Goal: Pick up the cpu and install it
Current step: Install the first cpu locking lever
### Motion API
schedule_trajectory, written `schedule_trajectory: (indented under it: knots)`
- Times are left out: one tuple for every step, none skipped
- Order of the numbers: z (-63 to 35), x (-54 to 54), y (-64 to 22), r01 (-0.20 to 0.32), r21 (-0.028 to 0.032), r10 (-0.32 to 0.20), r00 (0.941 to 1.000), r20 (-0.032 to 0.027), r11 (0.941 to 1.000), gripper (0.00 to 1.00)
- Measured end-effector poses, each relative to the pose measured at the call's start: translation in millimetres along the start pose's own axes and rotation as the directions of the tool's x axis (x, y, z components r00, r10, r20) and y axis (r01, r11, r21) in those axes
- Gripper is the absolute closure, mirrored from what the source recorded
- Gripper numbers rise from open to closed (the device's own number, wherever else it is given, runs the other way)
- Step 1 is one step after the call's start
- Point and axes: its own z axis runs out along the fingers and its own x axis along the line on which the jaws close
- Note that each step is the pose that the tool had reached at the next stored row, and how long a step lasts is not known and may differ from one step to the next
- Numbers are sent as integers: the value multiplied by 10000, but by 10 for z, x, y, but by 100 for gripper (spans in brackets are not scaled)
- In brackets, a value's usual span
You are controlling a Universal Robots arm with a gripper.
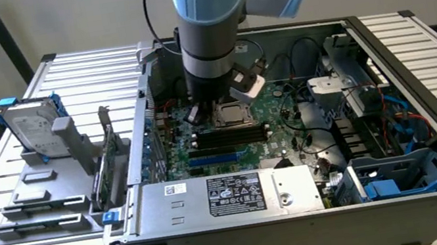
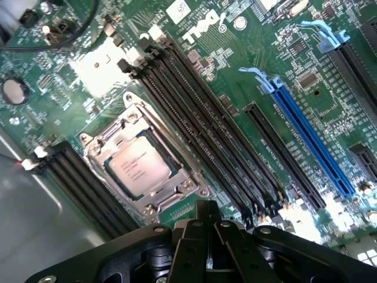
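As I hang above the open computer case (image 1: 436,146), this is what I see.

My gripper: my gripper (image 2: 207,233) has its fingers pressed together and nothing between them; it sits low over the motherboard (image 2: 235,76), just beside the socket.
Cpu place: the cpu (image 2: 136,167) lies flat in the metal socket frame (image 2: 144,162), silver top up, seated between two banks of black memory slots (image 2: 206,130). In the exterior view the cpu (image 1: 232,115) is right under my wrist, near the middle of the board.
Cpu heading: it is square, so I find no long axis; in the wrist view its edges run diagonally, in line with the memory slots.
Cpu writing: faint dark print covers the lid, too small for me to read.
Board brand: a white Dell logo (image 2: 203,28) is printed on the green board near the slots.
Other labels: a black label (image 1: 235,194) with white text sits on the grey power supply (image 1: 222,198), unreadable; a small white sticker is beside it.
Outside the case: a hard drive (image 1: 28,127) with a blue frame stands upright in a grey holder at the exterior view's left.
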Motion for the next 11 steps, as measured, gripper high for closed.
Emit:
schedule_trajectory:
  knots:
    - [-11,14,-11,56,21,-56,10000,23,10000,89]
    - [-16,24,-19,132,36,-132,9999,45,9999,89]
    - [-20,33,-27,233,54,-234,9997,68,9997,89]
    - [-21,40,-32,334,72,-335,9994,92,9994,89]
    - [-22,47,-38,440,90,-441,9990,118,9990,89]
    - [-22,52,-42,555,111,-556,9983,145,9984,89]
    - [-22,58,-47,669,135,-671,9976,168,9977,89]
    - [-22,63,-51,781,157,-784,9967,193,9968,89]
    - [-20,69,-55,887,179,-890,9958,214,9959,89]
    - [-19,75,-61,999,203,-1004,9947,238,9948,89]
    - [-16,81,-65,1096,223,-1102,9936,256,9937,89]
